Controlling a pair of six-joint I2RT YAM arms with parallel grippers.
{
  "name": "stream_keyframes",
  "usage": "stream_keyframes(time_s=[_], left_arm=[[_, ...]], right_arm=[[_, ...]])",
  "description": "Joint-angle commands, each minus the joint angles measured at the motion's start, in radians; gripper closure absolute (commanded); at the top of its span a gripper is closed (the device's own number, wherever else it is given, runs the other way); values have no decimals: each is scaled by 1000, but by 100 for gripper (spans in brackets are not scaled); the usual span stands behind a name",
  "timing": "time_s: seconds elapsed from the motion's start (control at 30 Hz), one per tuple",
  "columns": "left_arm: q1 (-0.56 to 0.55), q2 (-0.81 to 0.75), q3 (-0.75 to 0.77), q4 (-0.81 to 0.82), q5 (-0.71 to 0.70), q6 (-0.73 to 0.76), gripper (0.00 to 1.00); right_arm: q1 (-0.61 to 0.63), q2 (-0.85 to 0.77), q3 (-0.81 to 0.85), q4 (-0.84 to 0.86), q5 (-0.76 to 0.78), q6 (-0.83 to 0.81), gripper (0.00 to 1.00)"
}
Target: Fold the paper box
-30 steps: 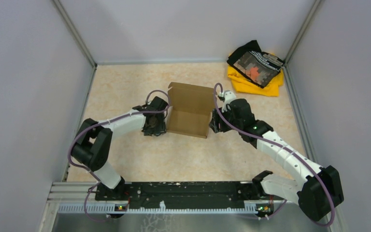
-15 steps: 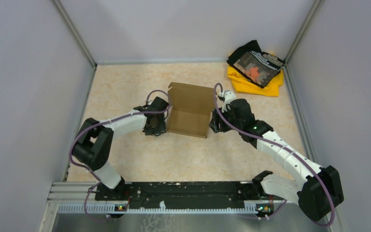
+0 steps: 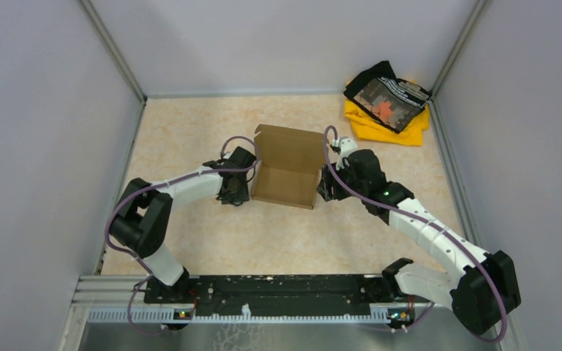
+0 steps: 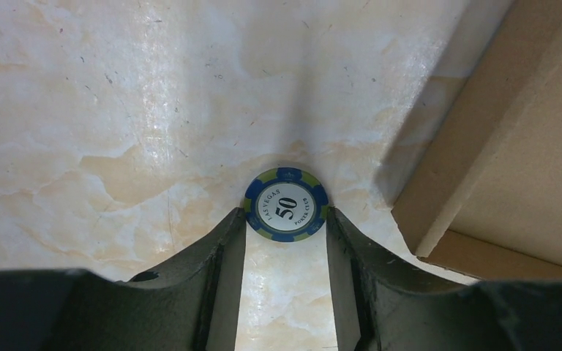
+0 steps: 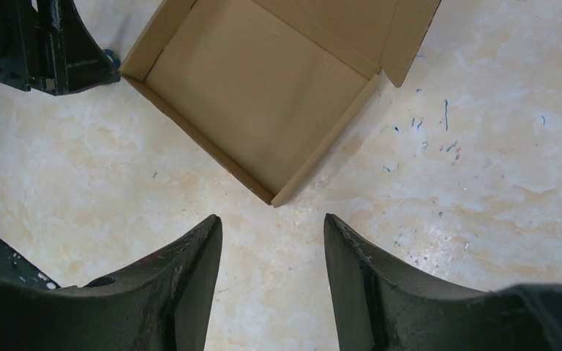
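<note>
Poker chip lies beside paper box.

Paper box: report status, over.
Left gripper straddles poker chip, grip unclear. Right gripper open, empty. Paper box unheld, lid open. Chip apart from box.

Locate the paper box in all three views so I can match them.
Top external: paper box mid-frame, slightly above centre.
Left wrist: right edge, one corner showing.
Right wrist: upper centre, tray open.
Shared landmark: left fingers, beside the box's left side in every view.
</note>
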Motion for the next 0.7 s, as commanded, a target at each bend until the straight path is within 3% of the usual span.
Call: stream_keyframes(time_s=[0.0, 0.67], left_arm=[[-7, 26, -11, 6, 4, -7, 54], [-7, -23, 2, 17, -34, 19, 59]], right_arm=[[3, -20, -11, 43, -4, -2, 47], [3, -17, 5, 36, -3, -4, 47]])
